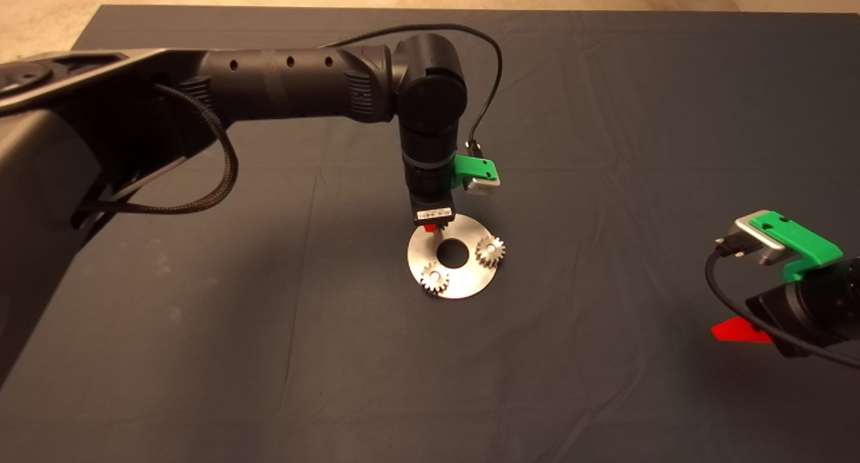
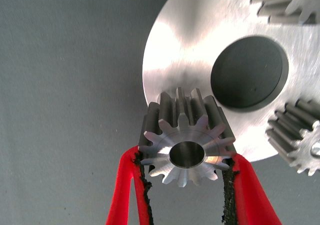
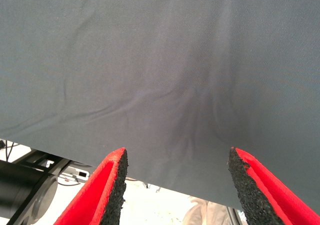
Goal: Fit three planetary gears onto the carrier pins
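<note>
The flat silver carrier disc (image 1: pixel 463 231) lies mid-mat, with a large centre hole. Two planetary gears sit on it, one at its right rim (image 1: pixel 490 250) and one at its near-left rim (image 1: pixel 435 278); the carrier pins show only as bright spots in their centres. My left gripper (image 1: pixel 430 226) hangs straight down over the disc's far-left rim. In the left wrist view its gripper (image 2: pixel 184 157) is shut on a third gear (image 2: pixel 186 135) at the edge of the disc (image 2: pixel 190 60). That gear's hole is empty and dark. My right gripper (image 1: pixel 739 330) waits open at the lower right.
The dark mat (image 1: pixel 605 147) spreads around the disc on all sides. The left arm reaches in across the upper left. The right wrist view shows the right gripper (image 3: pixel 175 157) over bare mat near the mat's edge, with floor beyond.
</note>
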`<action>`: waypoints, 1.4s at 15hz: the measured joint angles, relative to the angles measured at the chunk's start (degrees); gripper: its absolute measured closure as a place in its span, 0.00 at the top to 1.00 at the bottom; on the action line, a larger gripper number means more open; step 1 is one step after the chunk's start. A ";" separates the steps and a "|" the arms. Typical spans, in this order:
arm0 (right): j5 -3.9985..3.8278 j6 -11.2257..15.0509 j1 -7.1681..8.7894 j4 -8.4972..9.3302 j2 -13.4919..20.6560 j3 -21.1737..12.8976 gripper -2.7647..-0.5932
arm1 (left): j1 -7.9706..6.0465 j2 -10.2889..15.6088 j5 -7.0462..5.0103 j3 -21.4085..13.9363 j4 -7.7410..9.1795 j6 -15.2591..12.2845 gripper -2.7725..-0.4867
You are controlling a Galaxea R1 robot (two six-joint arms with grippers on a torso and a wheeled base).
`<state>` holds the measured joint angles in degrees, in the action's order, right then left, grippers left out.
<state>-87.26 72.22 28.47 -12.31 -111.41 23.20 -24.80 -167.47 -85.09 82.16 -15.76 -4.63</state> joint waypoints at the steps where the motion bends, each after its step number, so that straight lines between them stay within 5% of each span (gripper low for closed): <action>1: -0.02 0.00 0.00 0.00 0.00 0.00 0.40 | 0.01 0.00 0.28 0.00 0.00 0.00 0.02; 10: 0.02 -0.02 0.00 0.00 0.00 0.00 0.40 | 0.03 -0.01 0.33 0.35 0.00 1.37 0.02; 21: 0.00 0.00 0.00 0.00 -0.02 0.00 0.40 | -0.08 0.00 2.18 1.47 0.15 4.06 0.02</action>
<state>-87.26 72.22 28.47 -12.31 -111.43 23.20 -24.88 -167.47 -82.91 83.63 -15.62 -0.57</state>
